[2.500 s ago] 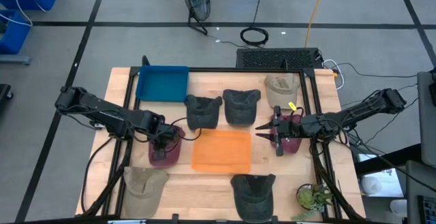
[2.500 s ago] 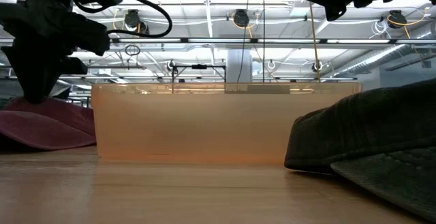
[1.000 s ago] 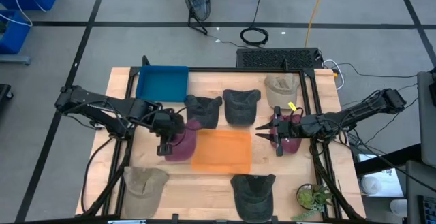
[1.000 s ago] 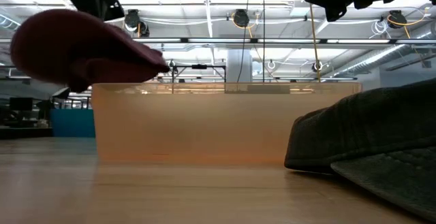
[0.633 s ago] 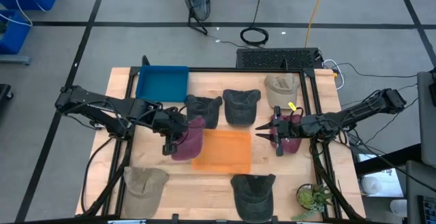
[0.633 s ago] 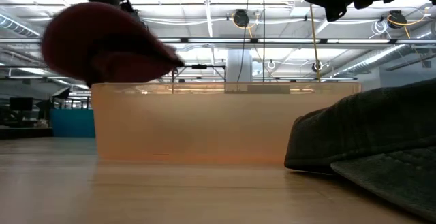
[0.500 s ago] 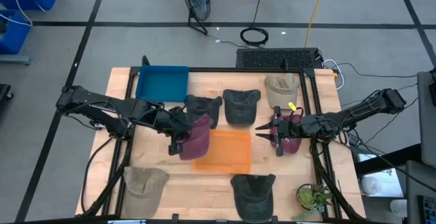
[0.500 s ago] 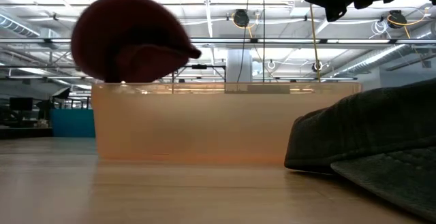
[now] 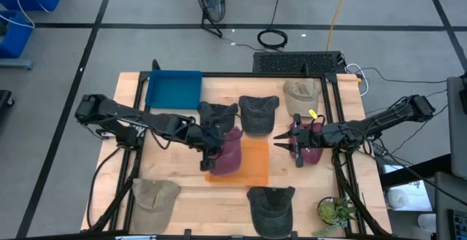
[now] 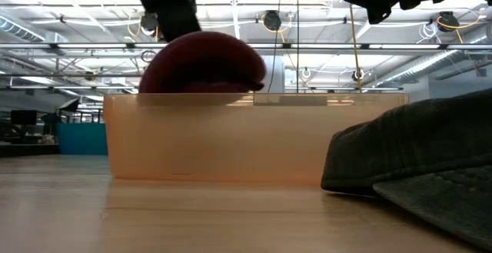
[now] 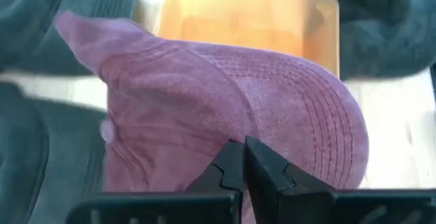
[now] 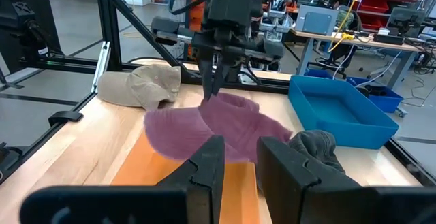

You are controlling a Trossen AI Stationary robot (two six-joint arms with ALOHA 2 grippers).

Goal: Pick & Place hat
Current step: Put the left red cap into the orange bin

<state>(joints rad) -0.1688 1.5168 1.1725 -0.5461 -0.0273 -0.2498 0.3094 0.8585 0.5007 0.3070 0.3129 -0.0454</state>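
Observation:
A maroon hat hangs over the left part of the orange tray, with my left gripper shut on it. In the low view the hat sits just above the tray's rim. My right gripper waits open at the table's right, level, beside a second maroon hat. Nothing is between its fingers. My left gripper pinches a fold of the hat's crown between its two shut fingers. The fingers come from above, slanting down from the table's left. The hat spreads out below them, lifted clear of the table, with its brim pointing toward the front edge.
Two dark grey hats and a beige hat lie beyond the tray. A blue bin stands at the far left. Near the front edge are a beige hat, a dark hat and a small plant.
My left gripper has carried the maroon hat toward the table's right, from beside the tray's left edge to over the tray. It has risen and tipped away from straight down. The hat stays held and clear of the table.

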